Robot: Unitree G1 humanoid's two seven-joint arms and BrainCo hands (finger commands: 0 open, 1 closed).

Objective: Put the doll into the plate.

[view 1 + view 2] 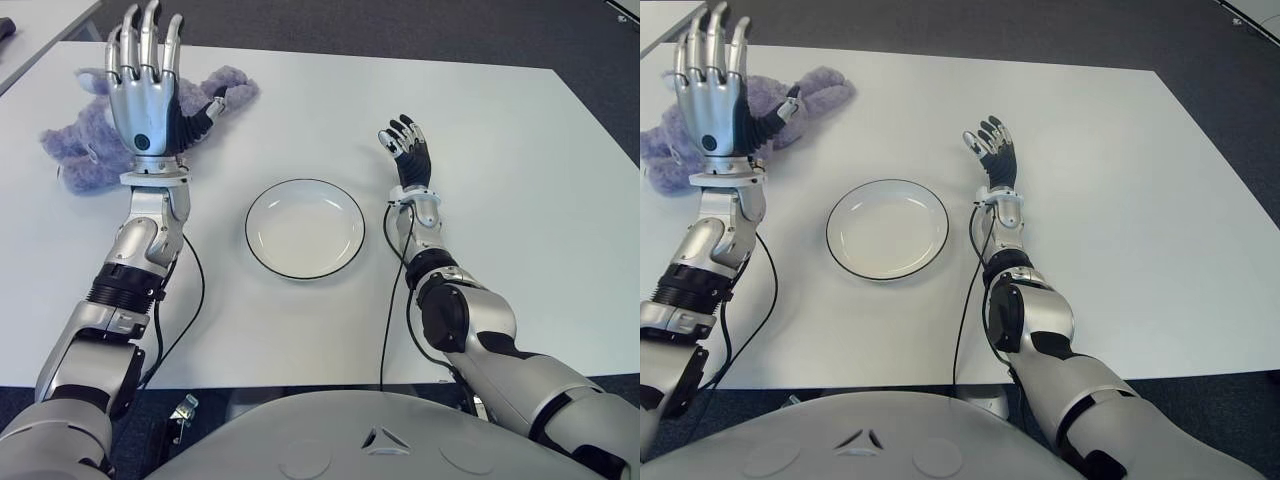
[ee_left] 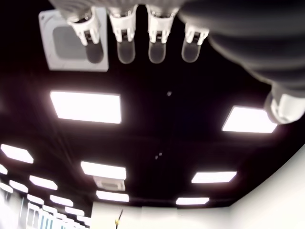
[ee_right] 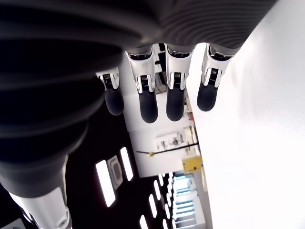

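The worktop (image 1: 480, 130) is left bare between the doll (image 1: 90, 140) and the plate (image 1: 305, 228). The doll is partly screened by the raised left hand (image 1: 145, 85); the right hand (image 1: 408, 150) is held beside the plate's right.

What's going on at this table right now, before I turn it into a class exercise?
A humanoid robot is set to put a purple plush doll into a white plate, but has not gripped it yet. Its left hand is raised with fingers spread, showing in front of the doll at the table's far left. The right hand shows to the right of the plate, fingers relaxed and holding nothing. The plate has nothing in it, and the doll lies apart from it.
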